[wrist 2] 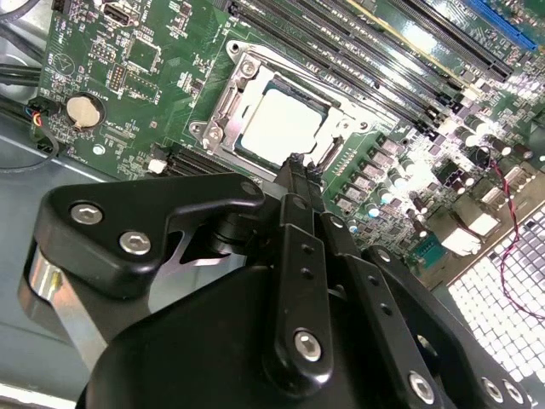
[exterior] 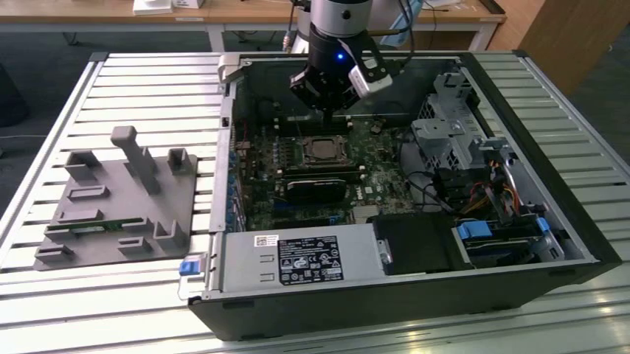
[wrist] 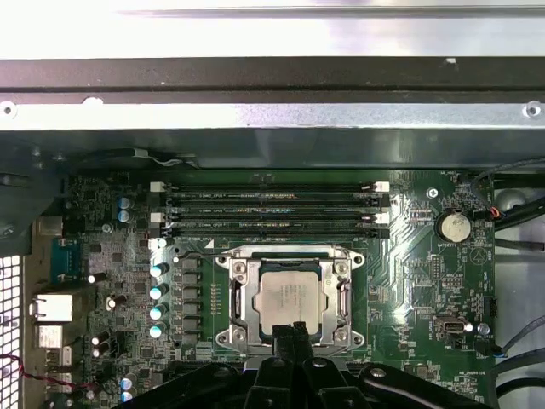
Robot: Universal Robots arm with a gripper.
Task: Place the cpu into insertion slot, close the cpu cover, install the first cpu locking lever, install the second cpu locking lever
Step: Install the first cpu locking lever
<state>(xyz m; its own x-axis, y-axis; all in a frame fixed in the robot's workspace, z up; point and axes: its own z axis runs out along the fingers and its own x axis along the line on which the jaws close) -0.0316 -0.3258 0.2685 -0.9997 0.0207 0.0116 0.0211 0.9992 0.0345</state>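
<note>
readable text: none | power supply label: print illegible | memory slot markings: white lettering, illegible

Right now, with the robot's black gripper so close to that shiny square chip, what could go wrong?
1. The black gripper hangs right by the edge of the pale silver square cpu; a slip could scratch it or nudge the thin silvery metal cpu cover around it.
2. Pushing off target might hit the green circuit board or the small round capacitors beside the cover.
</note>
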